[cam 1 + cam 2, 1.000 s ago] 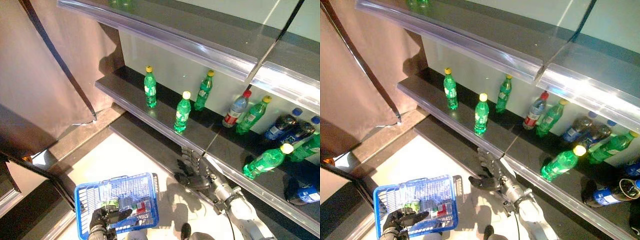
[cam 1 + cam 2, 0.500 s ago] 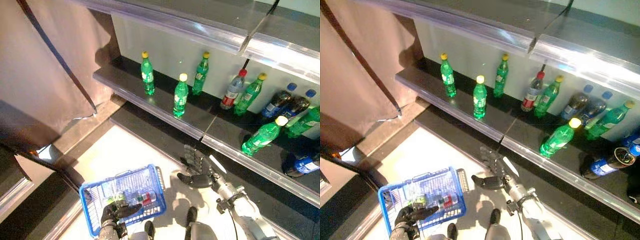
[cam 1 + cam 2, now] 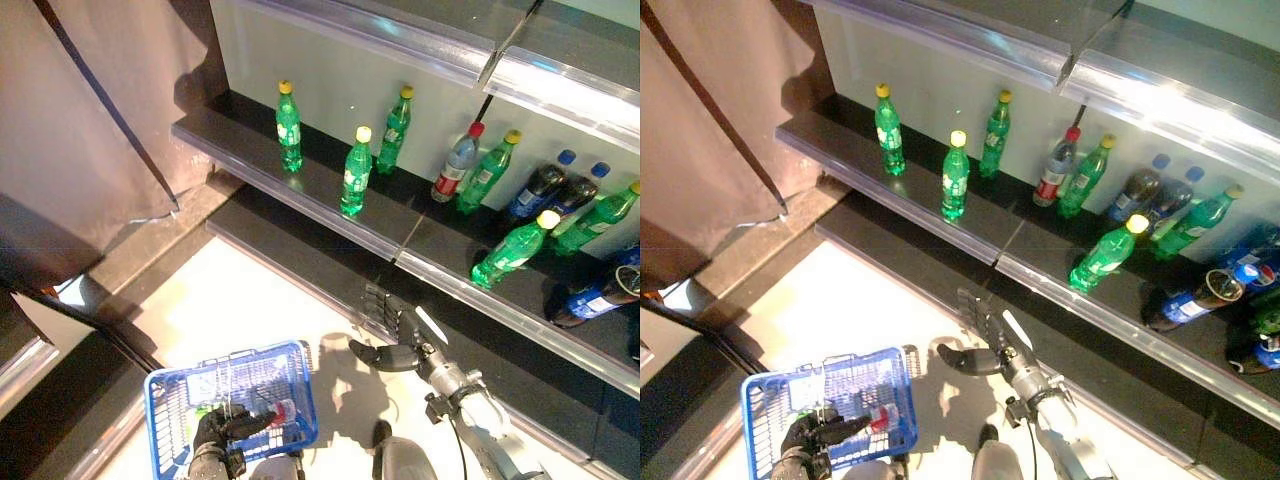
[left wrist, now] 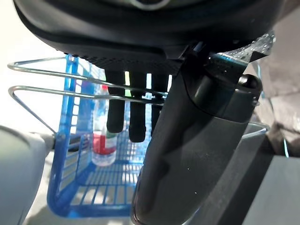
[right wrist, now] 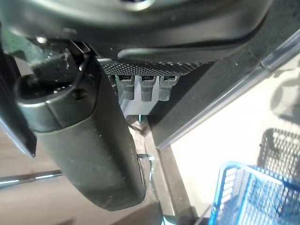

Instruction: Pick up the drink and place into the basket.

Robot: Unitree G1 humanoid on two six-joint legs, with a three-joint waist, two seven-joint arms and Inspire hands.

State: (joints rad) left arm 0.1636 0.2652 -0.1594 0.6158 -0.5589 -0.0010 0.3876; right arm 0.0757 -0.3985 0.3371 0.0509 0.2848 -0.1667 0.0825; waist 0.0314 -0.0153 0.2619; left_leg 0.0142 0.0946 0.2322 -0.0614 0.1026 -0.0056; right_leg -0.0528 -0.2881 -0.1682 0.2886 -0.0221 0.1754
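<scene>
Drink bottles stand on a dark shelf (image 3: 300,195): green ones (image 3: 354,172) with yellow caps, a clear one with a red cap (image 3: 456,163), and a green bottle (image 3: 512,250) further right. My right hand (image 3: 395,335) hovers open and empty below the shelf's front lip, fingers (image 5: 143,89) straight. At the lower left my left hand (image 3: 215,432) is shut on the wire handle (image 4: 70,77) of a blue basket (image 3: 225,357). A red-labelled bottle (image 4: 104,140) lies inside the basket.
Dark bottles with blue caps (image 3: 540,185) and more standing bottles (image 3: 600,295) crowd the shelf's right end. A second shelf (image 3: 420,45) overhangs above. A brown curtain (image 3: 80,120) hangs at the left over a pale floor (image 3: 240,300).
The whole picture has shifted, so the camera has moved; more of the shelf's right end shows. My right hand stays open below the shelf lip and my left hand keeps hold of the basket.
</scene>
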